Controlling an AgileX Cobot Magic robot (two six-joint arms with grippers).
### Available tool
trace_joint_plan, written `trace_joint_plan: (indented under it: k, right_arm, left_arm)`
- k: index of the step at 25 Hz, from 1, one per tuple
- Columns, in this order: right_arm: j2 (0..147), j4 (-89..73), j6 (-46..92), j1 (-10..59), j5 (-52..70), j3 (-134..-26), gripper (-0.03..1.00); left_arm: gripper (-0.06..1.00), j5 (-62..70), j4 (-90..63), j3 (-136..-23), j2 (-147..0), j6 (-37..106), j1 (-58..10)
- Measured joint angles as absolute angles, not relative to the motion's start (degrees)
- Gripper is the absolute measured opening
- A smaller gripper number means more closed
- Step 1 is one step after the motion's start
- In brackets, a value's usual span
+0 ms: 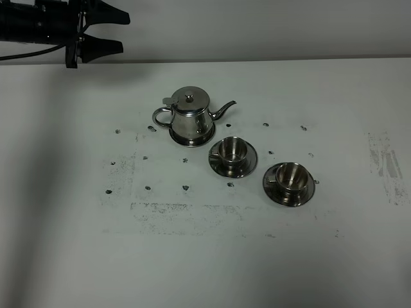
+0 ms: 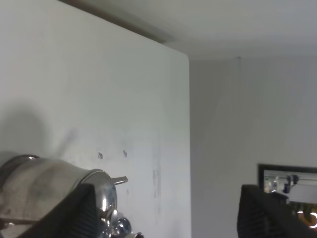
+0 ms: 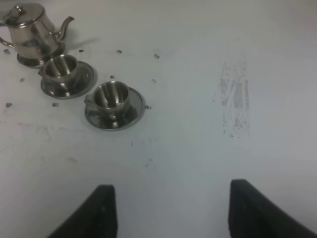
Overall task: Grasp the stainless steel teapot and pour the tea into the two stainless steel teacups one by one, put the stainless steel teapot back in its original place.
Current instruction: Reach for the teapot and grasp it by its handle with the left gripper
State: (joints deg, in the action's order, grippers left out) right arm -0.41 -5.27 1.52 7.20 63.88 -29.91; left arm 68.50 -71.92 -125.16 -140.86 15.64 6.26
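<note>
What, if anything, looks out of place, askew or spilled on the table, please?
Nothing stands out. The teapot stands upright on its tray, the teacup beside it and the farther teacup are upright, and no spill shows. The table only bears worn scuff marks.

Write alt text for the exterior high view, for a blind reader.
A stainless steel teapot stands on a round tray on a white table, spout pointing right, beside two steel teacups on saucers. The left gripper hangs open at the upper left, away from everything.
</note>
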Motion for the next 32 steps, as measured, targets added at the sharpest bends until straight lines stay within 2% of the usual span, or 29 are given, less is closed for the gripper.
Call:
trace_joint_plan:
  k: [5,11,18,21,28,32]
  right_arm:
    - [-0.4,-5.3,1.5,7.2,63.9,-29.9,0.48]
    - [-0.4,-5.3,1.5,7.2,63.9,-29.9,0.48]
    - [-0.4,-5.3,1.5,7.2,63.9,-29.9,0.48]
    - [-0.4,-5.3,1.5,7.2,63.9,-29.9,0.48]
    - [-0.4,-5.3,1.5,7.2,63.9,-29.9,0.48]
    - [-0.4,-5.3,1.5,7.2,63.9,-29.9,0.48]
  left_arm:
    - [0.59,68.5,-66.4,-125.3,-138.2,17.5,5.7]
    - [0.59,68.6,-45.3,-132.9,-131.6,14.8,1.3]
    - [0.59,68.6,-5.9,-138.3,-126.0,12.3,-14.1]
    - [0.59,68.6,4.9,-138.3,-126.2,12.2,-19.7]
    - [0.59,68.6,7.6,-138.1,-126.1,10.1,-24.3]
    - [0.59,68.6,8.2,-131.3,-122.0,9.2,-24.3]
